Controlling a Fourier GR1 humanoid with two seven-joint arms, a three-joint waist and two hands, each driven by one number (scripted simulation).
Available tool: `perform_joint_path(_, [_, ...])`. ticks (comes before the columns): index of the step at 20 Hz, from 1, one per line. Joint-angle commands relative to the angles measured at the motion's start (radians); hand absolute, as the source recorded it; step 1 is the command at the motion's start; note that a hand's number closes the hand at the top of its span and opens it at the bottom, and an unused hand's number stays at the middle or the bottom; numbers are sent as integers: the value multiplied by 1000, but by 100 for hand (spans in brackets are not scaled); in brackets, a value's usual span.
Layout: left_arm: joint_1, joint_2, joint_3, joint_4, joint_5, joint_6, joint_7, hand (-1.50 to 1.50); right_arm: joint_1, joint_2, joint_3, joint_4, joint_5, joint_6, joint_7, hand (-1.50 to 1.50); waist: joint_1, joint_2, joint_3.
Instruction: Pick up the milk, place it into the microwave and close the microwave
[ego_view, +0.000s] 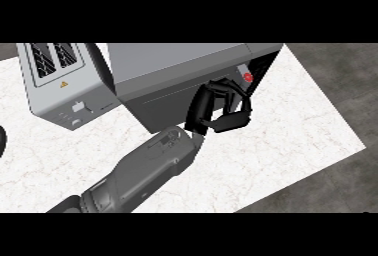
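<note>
Head view: right hand (203, 110) is up against the dark front face of the microwave (177, 60), just left of the control strip with its red button (247, 77). Its fingers are curled into an arch with the thumb tucked beneath. Grey microwave shows through the hollow, so the hand is clenched on nothing I can see. The grey forearm (148, 170) runs in from the lower left across the white marble counter (295, 140). Milk is not visible anywhere: not on the counter, not in the hand. Probably it is inside the microwave, but the cavity is hidden and I cannot confirm that. The door looks closed or close to it; the seam is hard to read. A toaster (55, 75) stands just beside the microwave on its left. A dark sliver (2, 142) at the left edge may be the left hand; its state cannot be told. Handling judgement: milk should be light to moderate in weight, with thin walls that dent and contents that slosh. Take it round the body at mid-height and keep it upright. The door should be stiff and hinged, best pushed near its free edge beside the controls.
</note>
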Motion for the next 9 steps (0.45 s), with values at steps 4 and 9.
perform_joint_path(4, [-71, -2, 22, 98, 30, -26, -5, 150, 23, -31, -9, -22, -33, 31, 10, -150, -9, 15, 0])
perform_joint_path(9, [-82, -2, 16, 103, 55, -25, -10, 150, 32, -43, -18, -32, -40, 41, 13, -150, -21, 15, 2])
